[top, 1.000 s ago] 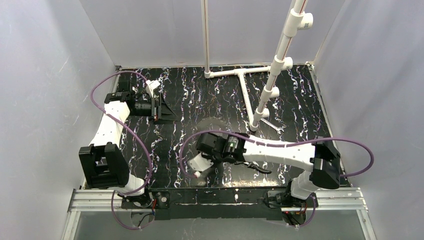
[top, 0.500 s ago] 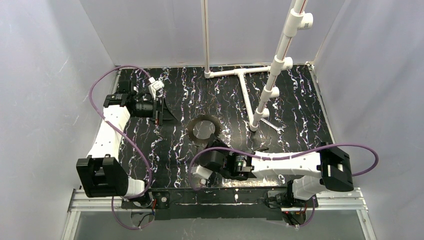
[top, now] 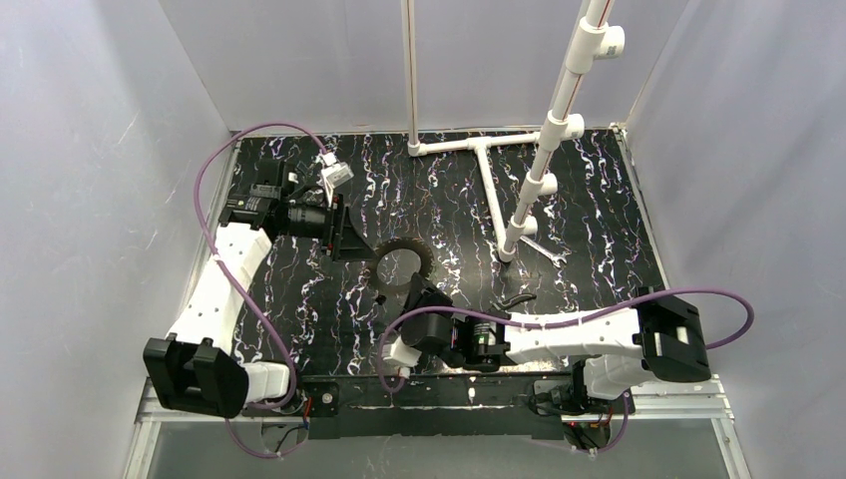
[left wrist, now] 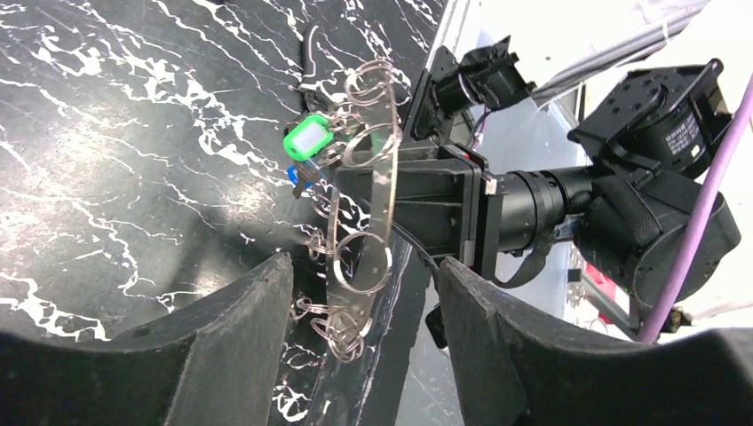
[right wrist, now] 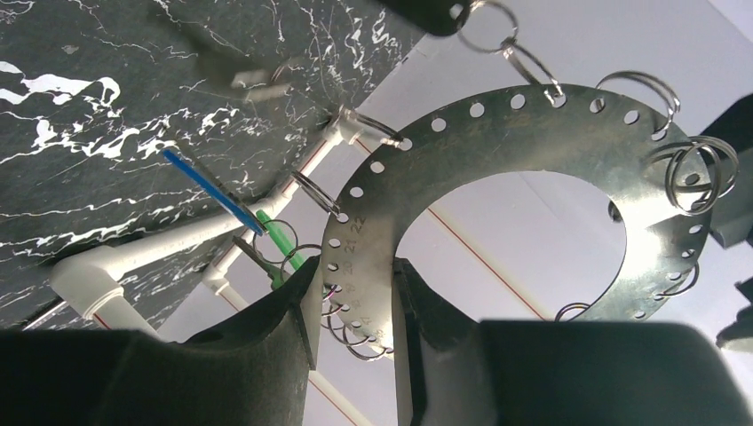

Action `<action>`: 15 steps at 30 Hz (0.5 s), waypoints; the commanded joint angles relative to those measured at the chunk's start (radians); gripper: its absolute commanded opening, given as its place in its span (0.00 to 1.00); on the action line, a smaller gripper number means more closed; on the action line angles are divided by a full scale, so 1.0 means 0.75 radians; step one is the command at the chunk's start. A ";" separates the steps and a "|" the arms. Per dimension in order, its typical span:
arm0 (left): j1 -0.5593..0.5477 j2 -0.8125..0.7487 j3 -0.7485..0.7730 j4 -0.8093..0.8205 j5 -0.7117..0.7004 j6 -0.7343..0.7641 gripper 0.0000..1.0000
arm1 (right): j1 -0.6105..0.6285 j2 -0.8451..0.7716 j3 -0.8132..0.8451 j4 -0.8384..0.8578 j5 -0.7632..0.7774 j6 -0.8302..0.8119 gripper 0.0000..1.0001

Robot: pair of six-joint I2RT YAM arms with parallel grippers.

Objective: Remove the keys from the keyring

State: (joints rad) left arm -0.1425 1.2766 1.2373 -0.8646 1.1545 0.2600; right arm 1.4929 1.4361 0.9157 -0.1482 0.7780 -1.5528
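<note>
Nearest to you, your right hand [right wrist: 357,271] is closed across the band of a flat metal ring plate [right wrist: 497,133] with a row of small holes. It holds the plate up above the tabletop [top: 599,200]. Many thin wire rings hang from the holes around the plate.

The keys hang at one side of this plate. In the left wrist view you see the green key [left wrist: 308,140] and just below it the blue key [left wrist: 296,175], both close beside the plate. In the right wrist view they are edge-on. The keyring [right wrist: 263,232] that carries them seems to be the small loop at their top, but I cannot tell this surely among the other rings.

Black-handled pliers [top: 519,298] lie on the tabletop just beyond the right arm.

Farther, your left hand [left wrist: 362,264] is wide open and holds nothing. It faces the plate, and its fingers [left wrist: 231,355] stand on both sides of the plate's edge without touching it.

At the far side stands a white pipe frame [top: 489,170].
</note>
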 commanded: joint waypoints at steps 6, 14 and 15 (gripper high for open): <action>-0.095 -0.076 -0.029 0.022 -0.058 -0.041 0.50 | 0.023 -0.062 0.012 0.070 0.053 -0.057 0.01; -0.143 -0.078 -0.064 0.022 -0.084 -0.057 0.22 | 0.027 -0.071 0.018 0.070 0.066 -0.018 0.01; -0.143 -0.077 -0.059 0.021 -0.088 -0.060 0.15 | 0.027 -0.075 0.016 0.073 0.064 -0.012 0.01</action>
State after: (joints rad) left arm -0.2390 1.2411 1.1954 -0.8410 1.0893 0.2161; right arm 1.5066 1.4273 0.9066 -0.1467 0.7910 -1.5681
